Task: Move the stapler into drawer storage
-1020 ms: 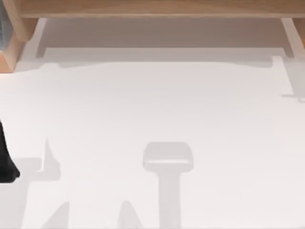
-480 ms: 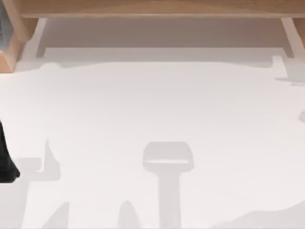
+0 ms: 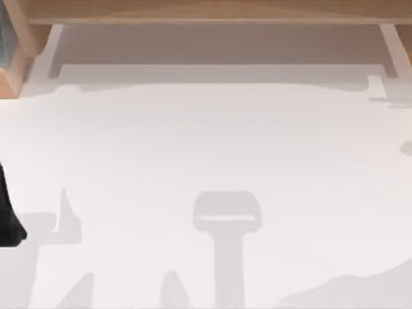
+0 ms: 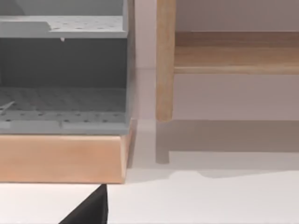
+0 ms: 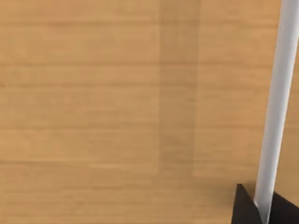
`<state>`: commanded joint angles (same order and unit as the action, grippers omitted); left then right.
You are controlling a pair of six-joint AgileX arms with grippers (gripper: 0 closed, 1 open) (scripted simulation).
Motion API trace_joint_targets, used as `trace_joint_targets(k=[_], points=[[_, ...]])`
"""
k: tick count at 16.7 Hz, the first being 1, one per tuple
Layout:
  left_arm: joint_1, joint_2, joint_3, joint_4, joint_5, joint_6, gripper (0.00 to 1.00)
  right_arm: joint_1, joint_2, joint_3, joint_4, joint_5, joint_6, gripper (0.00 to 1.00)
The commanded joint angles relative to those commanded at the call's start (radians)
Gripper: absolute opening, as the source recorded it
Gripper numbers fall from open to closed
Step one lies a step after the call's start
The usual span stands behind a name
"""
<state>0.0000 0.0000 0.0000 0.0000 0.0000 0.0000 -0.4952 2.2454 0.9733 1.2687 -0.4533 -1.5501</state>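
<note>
In the right wrist view a slim white bar, a drawer handle, runs up from between two black fingertips [image 5: 240,207]. My right gripper [image 5: 259,212] looks shut on it, in front of a wooden surface. My left arm [image 3: 8,215] is a black shape parked at the table's left edge, and one black fingertip [image 4: 91,210] shows in the left wrist view. There is a grey unit with perforated shelves on a wooden base [image 4: 60,158]. Its corner [image 3: 5,38] sits at the table's far left.
The white table [image 3: 206,141] carries only soft grey shadows, including a broad one [image 3: 360,290] at the front right. A wooden frame [image 3: 206,11] runs along the far edge. A wooden post [image 4: 165,60] stands beside the grey unit.
The broad shadow at the table's front right has appeared and spread leftward. A small shadow at the right edge has shifted. My left arm has not moved.
</note>
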Motion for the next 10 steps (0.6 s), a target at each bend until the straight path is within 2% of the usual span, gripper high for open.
trace_joint_targets(k=[10], points=[[0.000,0.000,0.000,0.000,0.000,0.000,1.00,0.060,0.121,0.270,-0.149,0.063,-0.001,0.00]])
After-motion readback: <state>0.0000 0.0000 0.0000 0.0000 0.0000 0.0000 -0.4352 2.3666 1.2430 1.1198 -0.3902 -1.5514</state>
